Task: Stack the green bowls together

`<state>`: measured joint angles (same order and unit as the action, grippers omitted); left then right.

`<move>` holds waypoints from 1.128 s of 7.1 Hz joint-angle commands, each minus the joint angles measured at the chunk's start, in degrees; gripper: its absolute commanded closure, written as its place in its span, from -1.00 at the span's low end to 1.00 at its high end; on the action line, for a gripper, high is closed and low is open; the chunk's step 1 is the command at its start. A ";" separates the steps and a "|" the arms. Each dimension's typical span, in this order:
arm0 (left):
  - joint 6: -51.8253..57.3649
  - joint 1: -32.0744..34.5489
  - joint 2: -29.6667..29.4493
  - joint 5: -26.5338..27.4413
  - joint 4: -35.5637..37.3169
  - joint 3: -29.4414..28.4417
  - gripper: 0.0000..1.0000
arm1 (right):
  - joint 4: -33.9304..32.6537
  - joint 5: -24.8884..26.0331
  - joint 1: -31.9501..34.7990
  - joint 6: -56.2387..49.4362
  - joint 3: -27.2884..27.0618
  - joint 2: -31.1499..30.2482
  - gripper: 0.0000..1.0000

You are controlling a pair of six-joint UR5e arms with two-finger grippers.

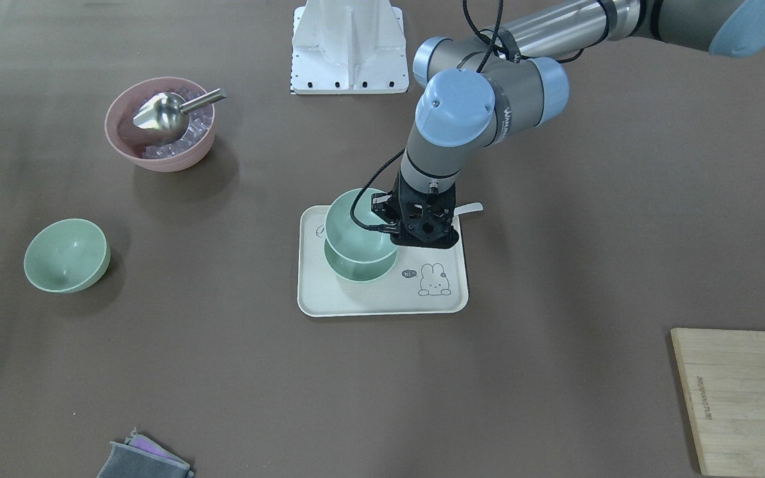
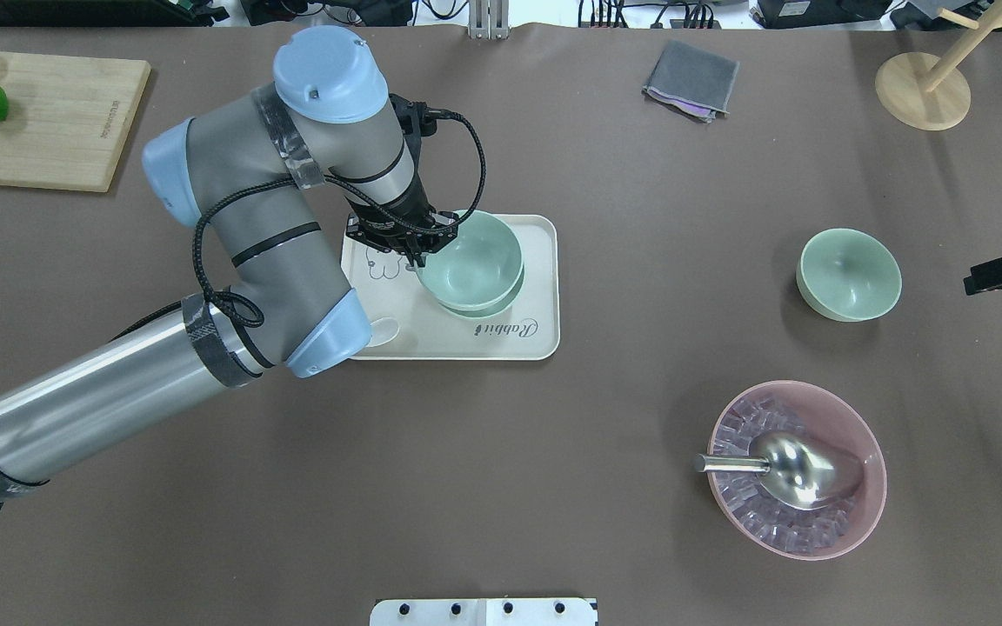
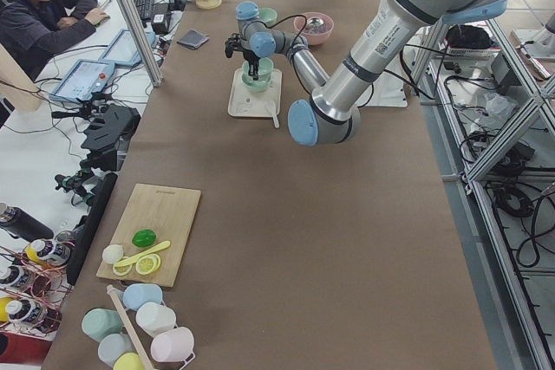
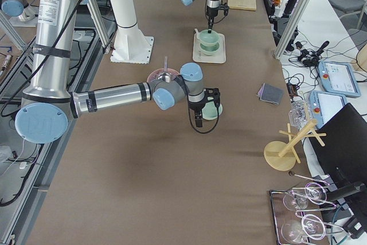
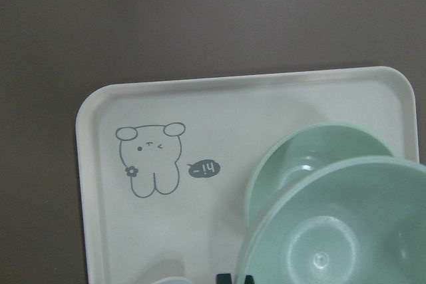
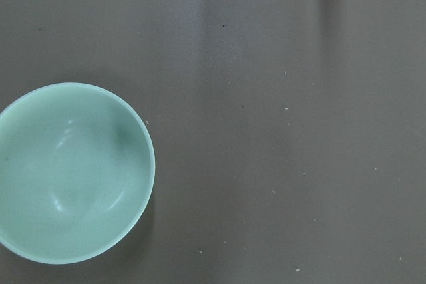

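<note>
While the left hand (image 2: pixel 421 258) pinches the raised green bowl (image 2: pixel 473 254) by its rim, I judge it should centre that bowl over the lower green bowl (image 1: pixel 358 269) on the rabbit tray (image 1: pixel 349 302), then descend level before releasing; all are round, mouths up, without a long axis. The third green bowl (image 2: pixel 849 274) sits on the worktop (image 2: pixel 640 391) near the right hand (image 2: pixel 1001 272), which is empty, though whether it is open or closed I cannot tell

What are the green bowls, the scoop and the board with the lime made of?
Green bowls: probably plastic, smooth matte, soft highlights only. Scoop: metal, likely steel, polished with mirror-like reflections. Cutting board: wood, perhaps bamboo, pale with visible grain.
</note>
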<state>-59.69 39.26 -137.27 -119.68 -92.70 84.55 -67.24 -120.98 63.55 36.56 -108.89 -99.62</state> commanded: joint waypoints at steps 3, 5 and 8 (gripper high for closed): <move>-2.00 -0.32 -0.37 0.59 -6.34 -4.21 1.00 | 0.00 -0.04 0.00 0.00 -0.27 0.13 -1.00; -2.27 -0.32 -0.46 0.59 -6.71 -4.31 1.00 | 0.00 -0.04 0.00 0.00 -0.27 0.21 -1.00; -2.27 -0.32 -0.28 0.59 -6.97 -4.92 1.00 | 0.00 -0.04 0.00 0.09 -0.27 0.39 -1.00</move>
<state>-61.95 38.94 -137.62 -119.09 -99.46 79.98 -67.24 -121.03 63.55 36.64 -109.16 -99.31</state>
